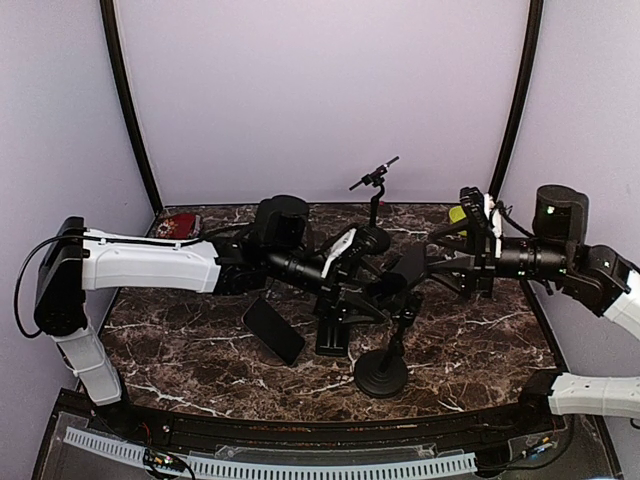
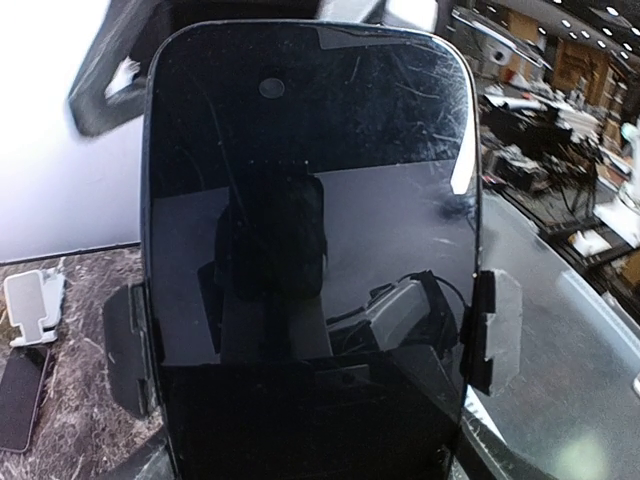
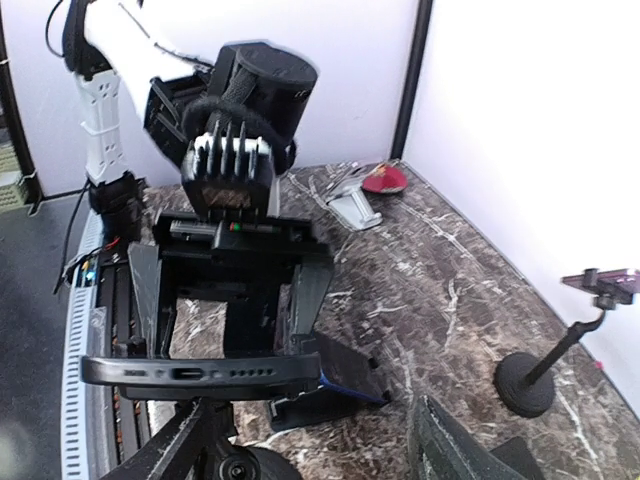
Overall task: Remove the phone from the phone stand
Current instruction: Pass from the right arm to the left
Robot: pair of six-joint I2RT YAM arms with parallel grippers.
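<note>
At the far left of the dark marble desk (image 1: 200,370), a small red thing (image 1: 183,225) is seen by the back wall. A second phone (image 1: 272,330) is laid flat on the desk. A black holder (image 1: 333,338) is set just to its right.

The left arm is stretched from the left side to the middle. The left tool (image 3: 222,335) is clenched on the phone (image 2: 300,250), and one of its fingers (image 2: 128,345) is pressed to each long side. The phone is held up off the desk in the middle, and its dark screen is turned to the left wrist camera. It is just above the neck of the phone stand (image 1: 381,375). The stand's round foot is set on the desk near the front. Whether the phone is clipped into the stand cannot be told.

A thin little tripod (image 1: 375,190) is stood behind, near the back wall.

On the right, the right tool (image 3: 315,420) is released, with its two fingers spread wide apart, close to the phone. A yellow-green thing (image 1: 457,214) is seen beside the right arm.
</note>
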